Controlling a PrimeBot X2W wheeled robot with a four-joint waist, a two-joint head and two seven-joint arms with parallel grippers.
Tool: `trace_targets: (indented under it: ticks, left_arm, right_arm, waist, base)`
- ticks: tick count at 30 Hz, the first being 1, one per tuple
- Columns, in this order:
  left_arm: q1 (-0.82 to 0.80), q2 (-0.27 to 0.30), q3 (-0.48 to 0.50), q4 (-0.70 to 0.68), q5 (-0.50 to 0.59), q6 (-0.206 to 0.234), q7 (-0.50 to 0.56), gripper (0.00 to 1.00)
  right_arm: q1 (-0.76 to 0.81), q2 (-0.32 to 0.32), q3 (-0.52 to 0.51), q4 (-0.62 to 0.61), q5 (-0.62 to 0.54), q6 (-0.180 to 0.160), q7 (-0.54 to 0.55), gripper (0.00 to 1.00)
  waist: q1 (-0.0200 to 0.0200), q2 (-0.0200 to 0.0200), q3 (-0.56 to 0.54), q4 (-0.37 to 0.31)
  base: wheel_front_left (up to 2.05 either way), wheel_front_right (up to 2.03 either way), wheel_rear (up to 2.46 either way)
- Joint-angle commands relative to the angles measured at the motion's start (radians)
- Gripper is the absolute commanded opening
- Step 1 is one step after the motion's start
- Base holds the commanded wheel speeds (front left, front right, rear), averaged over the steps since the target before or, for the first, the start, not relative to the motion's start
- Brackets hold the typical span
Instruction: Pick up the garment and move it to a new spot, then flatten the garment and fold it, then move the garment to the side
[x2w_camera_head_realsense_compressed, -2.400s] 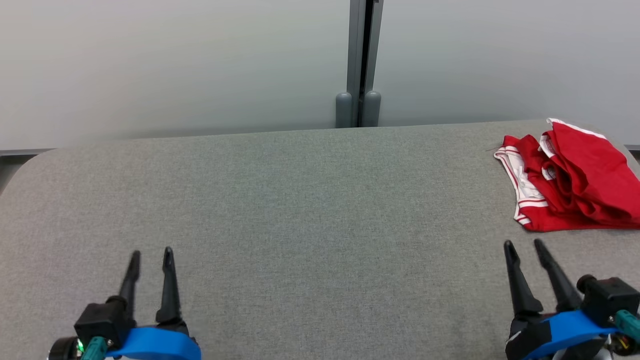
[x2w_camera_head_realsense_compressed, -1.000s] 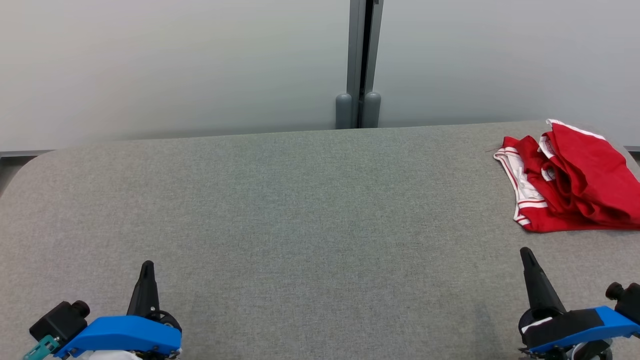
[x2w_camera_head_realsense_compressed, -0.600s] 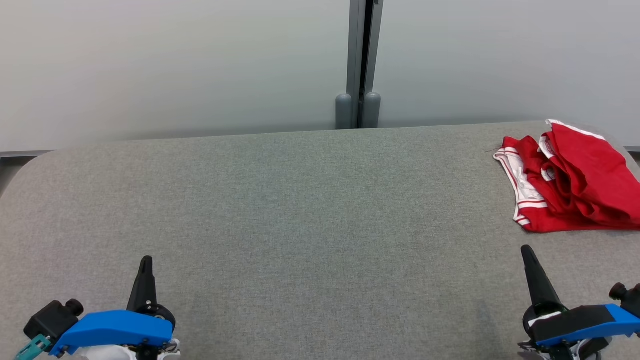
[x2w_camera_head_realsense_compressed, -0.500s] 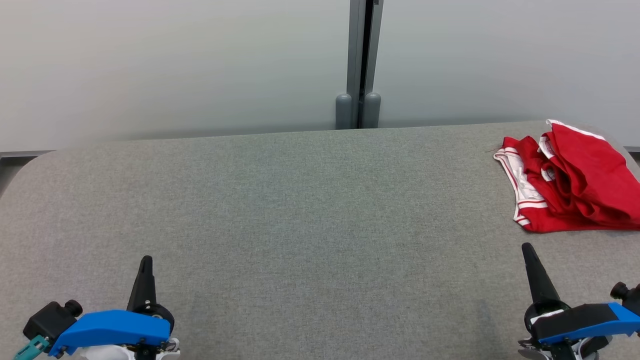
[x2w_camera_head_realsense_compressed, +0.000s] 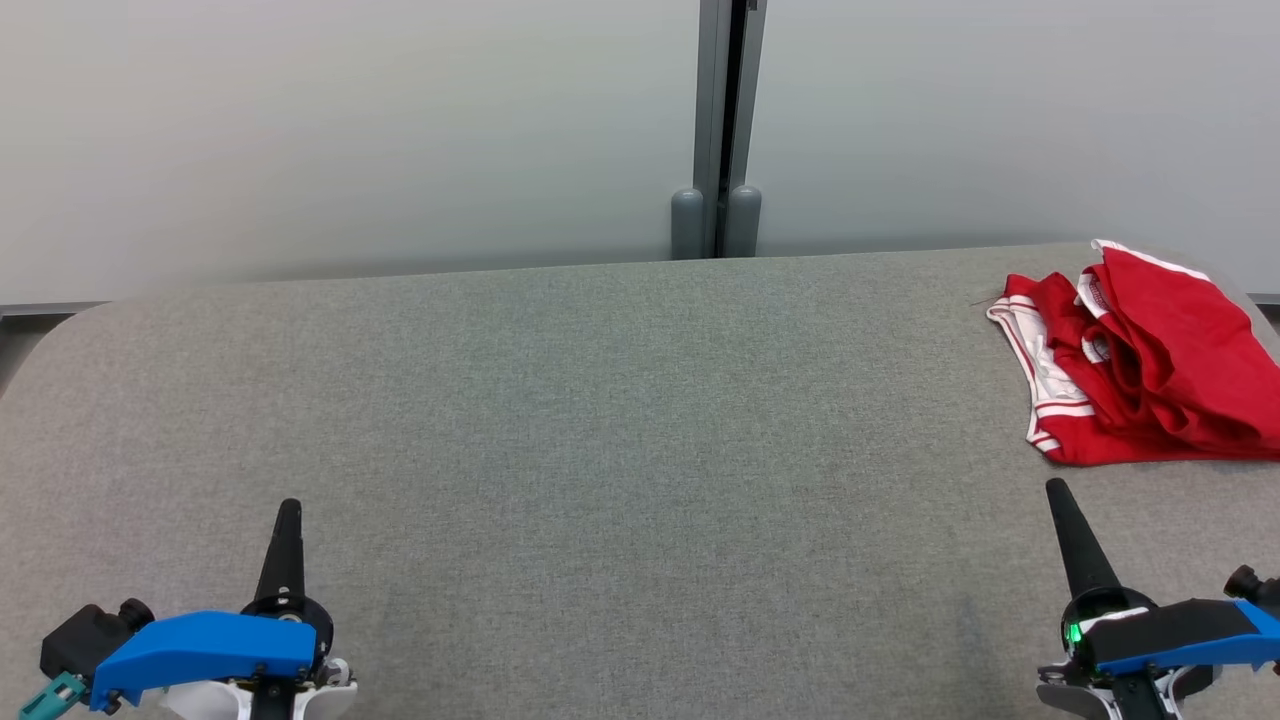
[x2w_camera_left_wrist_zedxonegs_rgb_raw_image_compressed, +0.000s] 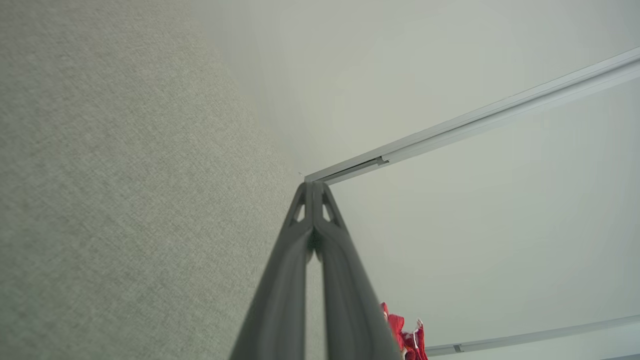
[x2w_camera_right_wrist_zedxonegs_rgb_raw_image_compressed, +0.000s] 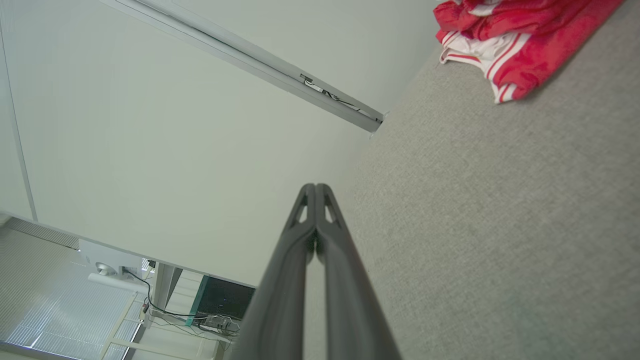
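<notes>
Finds red garment (x2w_camera_head_realsense_compressed: 1165, 355) bunched at surface's (x2w_camera_head_realsense_compressed: 600, 420) far right edge; wide bare stretch left of garment. Left gripper (x2w_camera_head_realsense_compressed: 288, 506) and right gripper (x2w_camera_head_realsense_compressed: 1053, 488) closed tight, empty, short of garment.

A wide grey fabric table (x2w_camera_head_realsense_compressed: 600, 420) with rounded corners spans the head view. Behind it, a pale frosted wall (x2w_camera_head_realsense_compressed: 350, 130), split at twelve o'clock by a grey upright post (x2w_camera_head_realsense_compressed: 722, 100). In the right wrist view, at seven o'clock, a dark box (x2w_camera_right_wrist_zedxonegs_rgb_raw_image_compressed: 225, 300) beside loose cables (x2w_camera_right_wrist_zedxonegs_rgb_raw_image_compressed: 170, 315)
</notes>
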Motion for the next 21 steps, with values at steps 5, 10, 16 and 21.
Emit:
trace_targets:
  ticks: [5, 10, 16, 21]
  left_arm:
    - [-0.029, -0.003, 0.017, -0.002, -0.051, -0.015, 0.013, 0.00]
    - [-0.032, -0.009, 0.028, 0.002, -0.093, -0.023, 0.023, 0.00]
    - [-0.038, -0.016, 0.039, 0.006, -0.140, -0.033, 0.034, 0.00]
    - [-0.043, -0.021, 0.049, 0.009, -0.177, -0.041, 0.043, 0.00]
  right_arm:
    - [-0.025, -0.004, -0.004, 0.001, 0.060, 0.000, 0.009, 0.00]
    - [-0.029, -0.004, -0.006, 0.007, 0.108, 0.000, 0.015, 0.00]
    - [-0.034, -0.004, -0.007, 0.014, 0.162, 0.000, 0.020, 0.00]
    - [-0.038, -0.004, -0.009, 0.020, 0.205, 0.000, 0.024, 0.00]
  waist:
    - [0.0000, -0.0001, 0.000, 0.000]
    - [0.0000, -0.0001, -0.001, 0.000]
    - [0.0000, -0.0001, -0.001, 0.000]
    - [0.0000, -0.0001, -0.002, 0.000]
  base:
    - [0.00, 0.00, 0.00]
    - [0.00, 0.00, 0.00]
    - [0.00, 0.00, 0.00]
    - [0.00, 0.00, 0.00]
